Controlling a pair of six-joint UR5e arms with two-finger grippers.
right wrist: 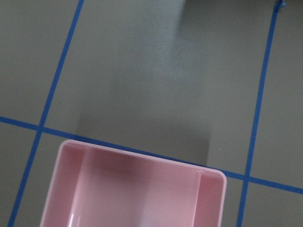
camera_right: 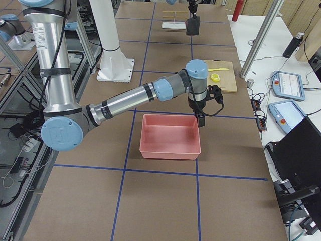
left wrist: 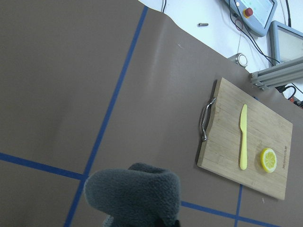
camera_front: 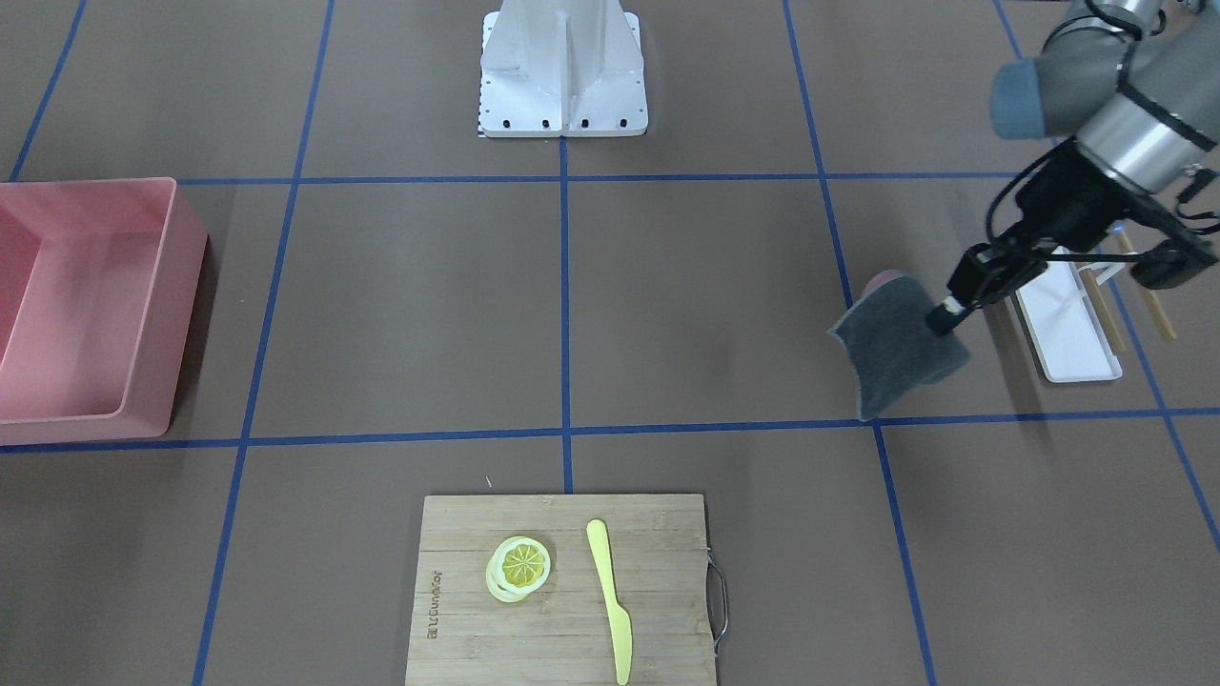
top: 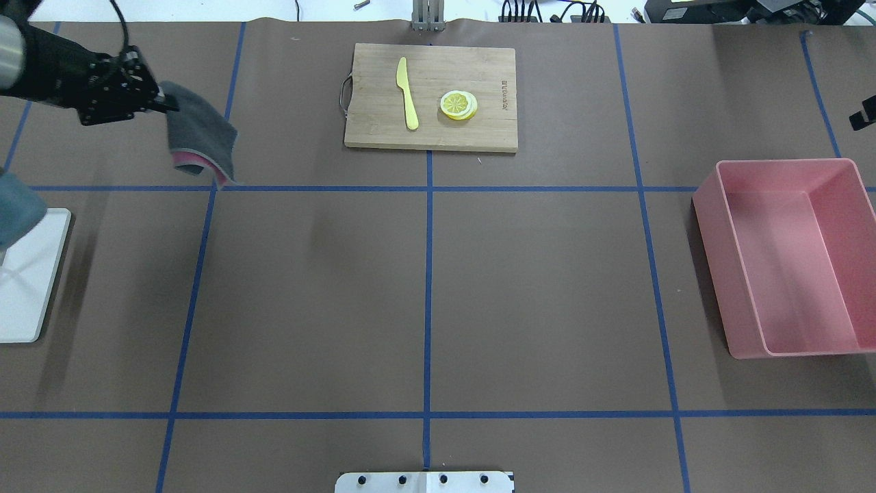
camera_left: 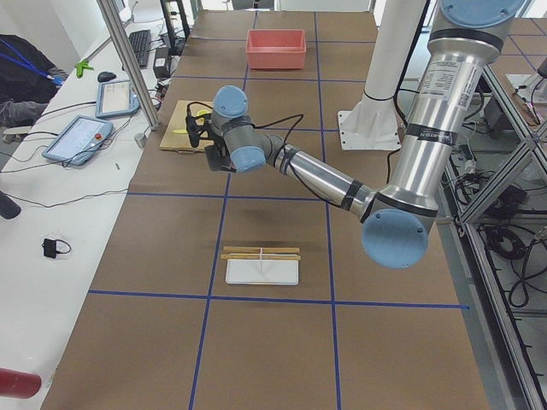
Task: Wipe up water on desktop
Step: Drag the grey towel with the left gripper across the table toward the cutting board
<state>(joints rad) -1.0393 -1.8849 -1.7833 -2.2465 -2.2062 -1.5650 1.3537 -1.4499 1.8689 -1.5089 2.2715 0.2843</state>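
Note:
The desktop (top: pixel 534 287) is a matte brown surface with a blue tape grid; I see no water on it. My left gripper (camera_front: pixel 944 319) is shut on a corner of a grey cloth (camera_front: pixel 896 348) with a pink underside, which hangs above the desktop. In the overhead view the left gripper (top: pixel 161 103) and cloth (top: pixel 202 137) are at the far left. The cloth fills the bottom of the left wrist view (left wrist: pixel 135 194). My right gripper (camera_right: pixel 200 120) hovers by the pink bin's far rim; I cannot tell whether it is open or shut.
A pink bin (top: pixel 787 260) stands on the robot's right. A bamboo cutting board (top: pixel 431 96) with a yellow knife (top: pixel 407 92) and lemon slices (top: pixel 458 105) lies at the far middle. A white rack tray (camera_front: pixel 1067 329) sits under the left arm. The robot base (camera_front: pixel 562 67) is central.

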